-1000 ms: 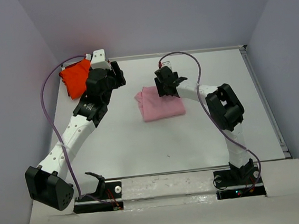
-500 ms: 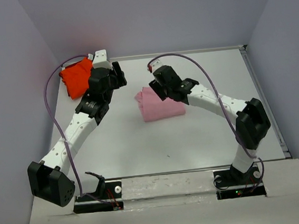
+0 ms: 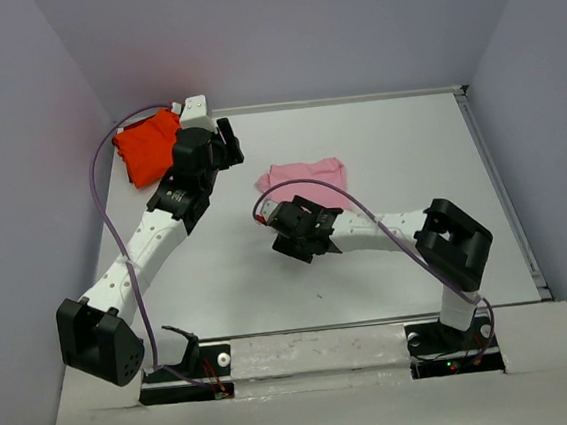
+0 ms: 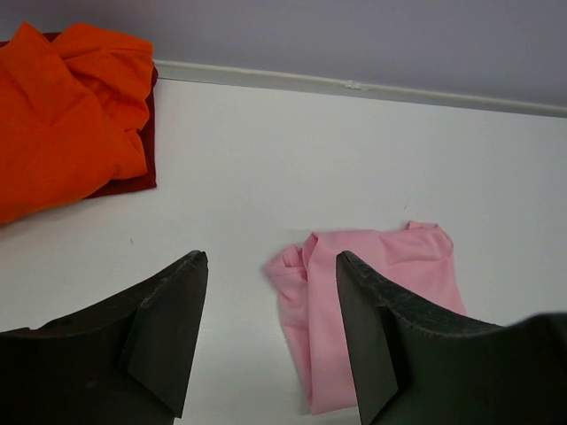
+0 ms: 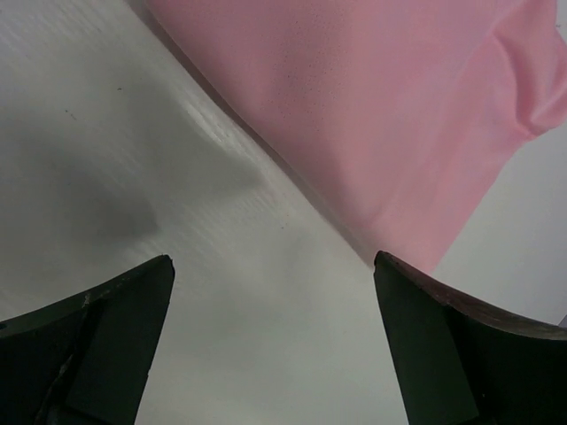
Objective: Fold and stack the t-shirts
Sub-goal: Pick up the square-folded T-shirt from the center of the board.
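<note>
The light pink t-shirt (image 3: pixel 310 178) lies folded in the middle of the table. It also shows in the left wrist view (image 4: pixel 381 301) and the right wrist view (image 5: pixel 381 115). The orange-red t-shirt (image 3: pixel 146 145) lies bunched in the far left corner and shows in the left wrist view (image 4: pixel 62 115). My left gripper (image 3: pixel 227 143) is open and empty between the two shirts, above the table (image 4: pixel 270 257). My right gripper (image 3: pixel 300 226) is open and empty at the pink shirt's near edge, over bare table (image 5: pixel 273 259). Its wrist hides the shirt's near left part.
The white table (image 3: pixel 397 141) is walled by grey panels at the back and both sides. A raised rim (image 3: pixel 503 191) runs along the right edge. Purple cables loop over both arms (image 3: pixel 102 205).
My right arm has pulled back from the far side of the pink shirt to its near edge, swinging low and to the left. The left arm has barely moved. The shirts lie as before.
</note>
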Robot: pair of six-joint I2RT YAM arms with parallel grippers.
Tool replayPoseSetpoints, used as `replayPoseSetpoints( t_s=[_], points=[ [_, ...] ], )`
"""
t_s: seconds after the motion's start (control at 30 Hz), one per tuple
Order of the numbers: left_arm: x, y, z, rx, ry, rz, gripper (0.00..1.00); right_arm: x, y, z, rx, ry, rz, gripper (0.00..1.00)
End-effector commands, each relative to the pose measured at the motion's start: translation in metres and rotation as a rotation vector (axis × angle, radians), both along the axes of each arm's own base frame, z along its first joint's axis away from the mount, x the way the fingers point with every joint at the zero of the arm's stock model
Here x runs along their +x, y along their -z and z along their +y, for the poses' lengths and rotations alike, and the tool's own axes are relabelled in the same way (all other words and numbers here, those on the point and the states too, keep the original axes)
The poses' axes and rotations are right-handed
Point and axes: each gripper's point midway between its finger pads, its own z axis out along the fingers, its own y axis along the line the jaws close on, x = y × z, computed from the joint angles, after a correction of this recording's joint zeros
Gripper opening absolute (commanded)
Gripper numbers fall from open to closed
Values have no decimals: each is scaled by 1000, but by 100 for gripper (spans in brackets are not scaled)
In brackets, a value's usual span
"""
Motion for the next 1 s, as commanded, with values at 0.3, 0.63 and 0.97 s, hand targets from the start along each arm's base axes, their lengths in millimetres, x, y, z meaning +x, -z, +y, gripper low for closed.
replayPoseSetpoints(
  t_s=[0.3, 0.63, 0.97],
  points=[
    [2, -13, 2, -7, -6, -40, 69, 45, 20, 32, 68, -25, -123, 99],
    [4, -17, 13, 24, -39, -50, 69, 89, 35, -3, 24, 68, -127, 94],
    [9, -17, 18, -4, -35, -47, 70, 93, 35, -14, 35, 107, -107, 67]
  ],
)
